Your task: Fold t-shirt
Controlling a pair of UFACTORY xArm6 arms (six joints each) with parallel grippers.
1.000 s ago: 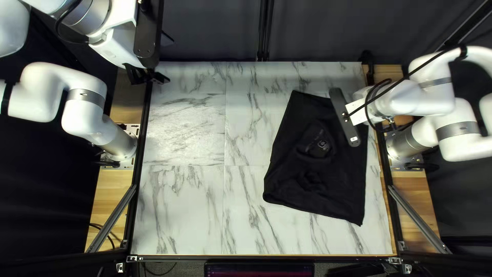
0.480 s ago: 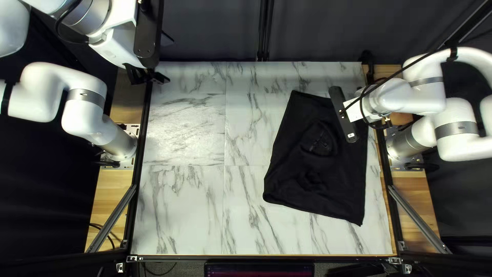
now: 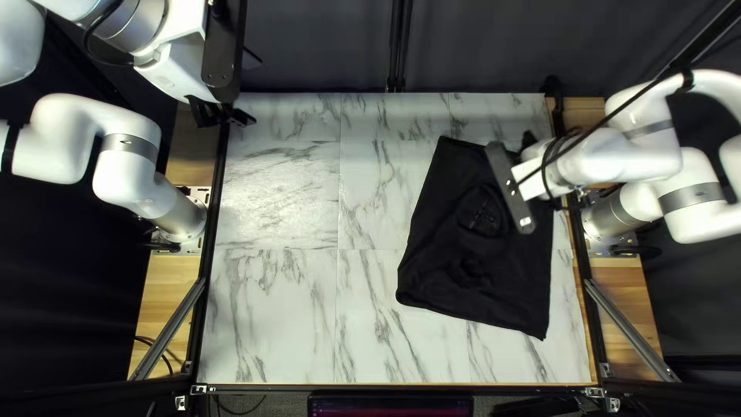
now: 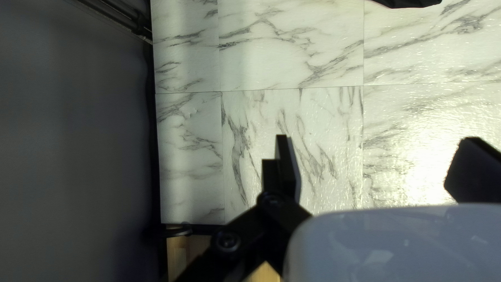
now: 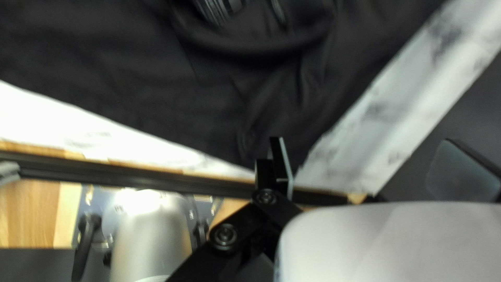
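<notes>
Hovering by your t-shirt [image 3: 440,232]: right gripper [image 3: 511,188], jaws released. Left gripper [image 3: 224,115], well left of it: jaws released too.

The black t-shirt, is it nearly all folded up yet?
Not nearly, I think. Done: the t-shirt lies broad on the table; I can't tell whether any part is tucked under. In hand: nothing; my right gripper is open near it, my left gripper open and away from it. Left: probably smoothing its wrinkles, then folding it into a small, neat bundle.
</notes>
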